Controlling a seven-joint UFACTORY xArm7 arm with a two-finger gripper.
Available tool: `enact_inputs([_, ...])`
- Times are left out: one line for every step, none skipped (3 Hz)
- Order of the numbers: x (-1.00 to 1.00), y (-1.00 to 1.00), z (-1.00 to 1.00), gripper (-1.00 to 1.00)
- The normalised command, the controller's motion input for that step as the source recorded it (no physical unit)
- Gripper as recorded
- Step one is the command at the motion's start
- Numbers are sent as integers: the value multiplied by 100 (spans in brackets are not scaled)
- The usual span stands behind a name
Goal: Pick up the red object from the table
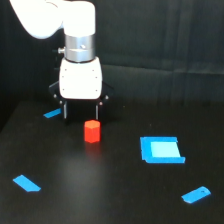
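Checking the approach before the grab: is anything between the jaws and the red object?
Nothing visible. The red object sits on the table just below the open gripper; the blue pieces lie off to the sides.

The arm is cut off by the top edge at 12 o'clock, the gripper has dark fingers that blur into the black backdrop, and the table runs past the bottom edge at 6 o'clock.
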Motion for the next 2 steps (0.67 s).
enact_inputs([68,-76,21,96])
enact_inputs([23,-78,11,93])
